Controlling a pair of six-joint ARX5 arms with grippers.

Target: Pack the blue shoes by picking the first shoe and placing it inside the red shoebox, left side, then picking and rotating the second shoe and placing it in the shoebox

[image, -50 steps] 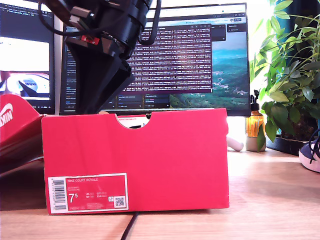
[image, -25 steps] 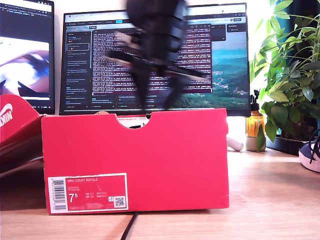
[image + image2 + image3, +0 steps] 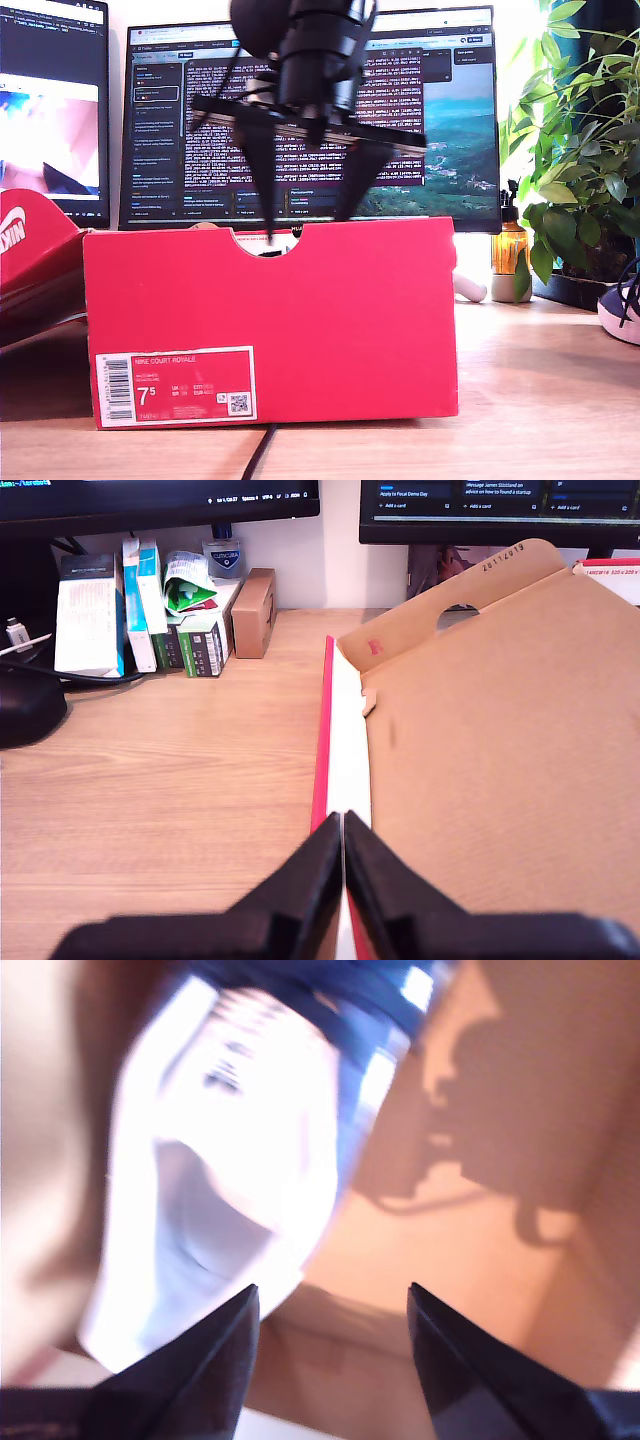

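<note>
The table (image 3: pixel 540 400) is light wood with a visible grain. On it, in the exterior view, the red shoebox (image 3: pixel 300 330) stands with its label side to the camera, and a dark cable (image 3: pixel 258 455) runs out from under its front edge. At that view's left the red lid (image 3: pixel 30 270) leans beside the box. At its right edge a blue shoe (image 3: pixel 622 305) sits on the wood, near a plant pot (image 3: pixel 575 288), an amber bottle (image 3: pixel 510 250) and a small white object (image 3: pixel 472 288). The first wrist view shows small cartons (image 3: pixel 150 605) and a dark rounded object (image 3: pixel 25 710) standing on the table too.
</note>
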